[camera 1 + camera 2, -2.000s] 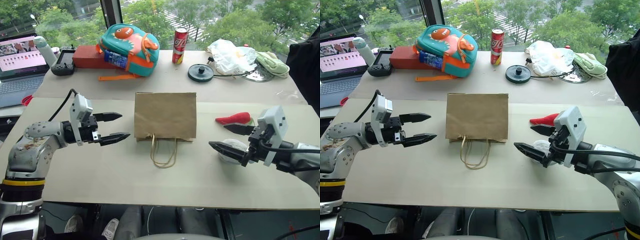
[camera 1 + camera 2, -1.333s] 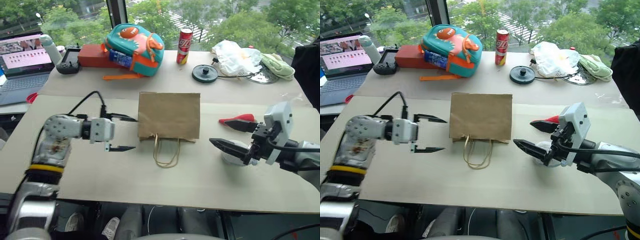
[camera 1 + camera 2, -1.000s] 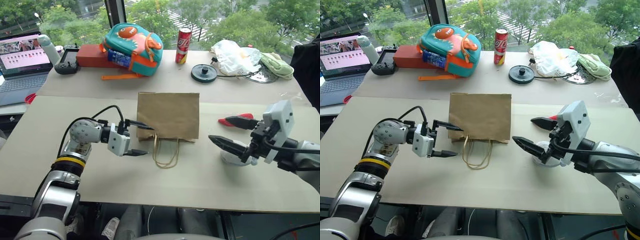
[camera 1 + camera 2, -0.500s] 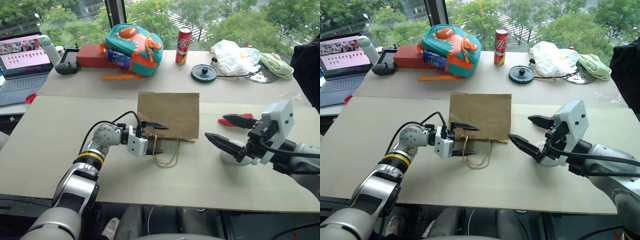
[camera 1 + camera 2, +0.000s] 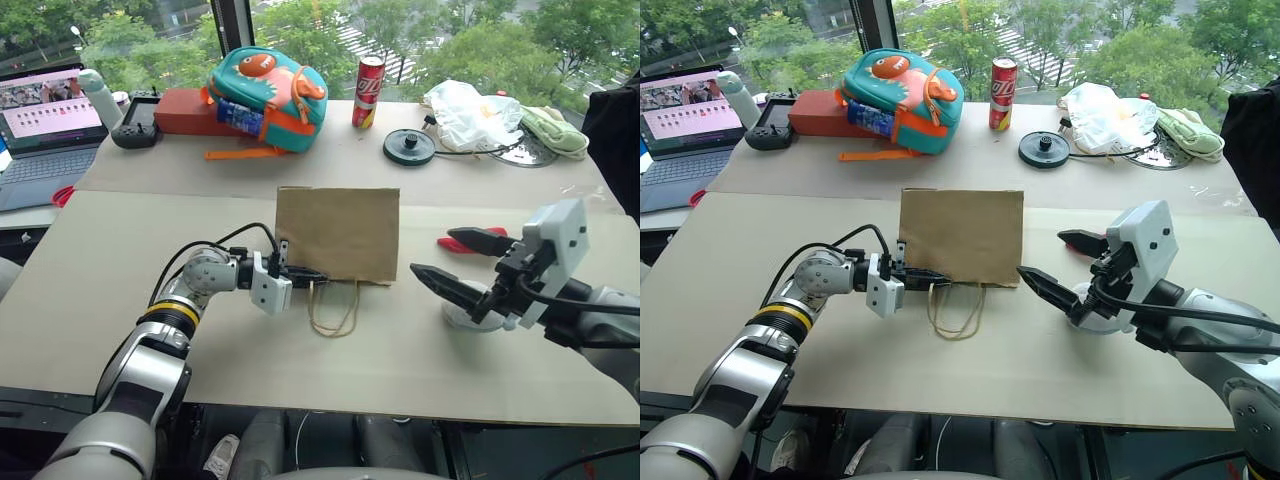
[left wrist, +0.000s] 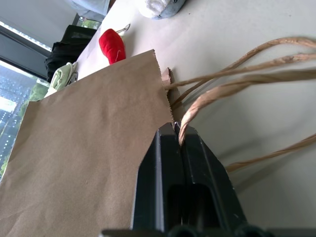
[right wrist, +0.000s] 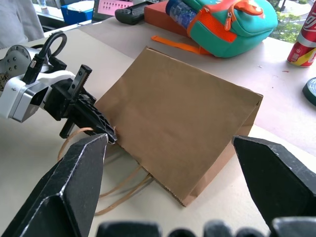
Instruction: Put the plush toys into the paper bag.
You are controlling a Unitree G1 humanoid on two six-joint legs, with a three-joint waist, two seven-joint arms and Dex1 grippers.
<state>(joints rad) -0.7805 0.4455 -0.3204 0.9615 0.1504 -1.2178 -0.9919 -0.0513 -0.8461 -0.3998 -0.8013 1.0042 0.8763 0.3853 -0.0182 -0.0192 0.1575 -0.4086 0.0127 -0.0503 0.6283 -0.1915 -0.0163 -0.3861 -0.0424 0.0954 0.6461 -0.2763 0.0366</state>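
Note:
The brown paper bag [image 5: 337,232] lies flat at the table's middle, its cord handles [image 5: 330,312] pointing toward me. My left gripper [image 5: 318,274] is at the left corner of the bag's mouth. The left wrist view shows its fingers [image 6: 163,163] pressed together on the bag's edge where a cord comes out. My right gripper [image 5: 445,252] hovers open to the right of the bag. The whitish plush toy [image 5: 462,312] sits just under it on the table. The red chili plush toy [image 5: 450,243] lies behind its upper finger.
Along the far side stand a teal backpack [image 5: 265,85], a red can [image 5: 366,78], a black disc [image 5: 408,146], a white plastic bag [image 5: 465,105] and a pale green cloth [image 5: 548,130]. A laptop [image 5: 40,115] sits at the far left.
My left gripper travelled right to the corner of the bag's mouth and closed there. The right gripper stayed open in about the same place.

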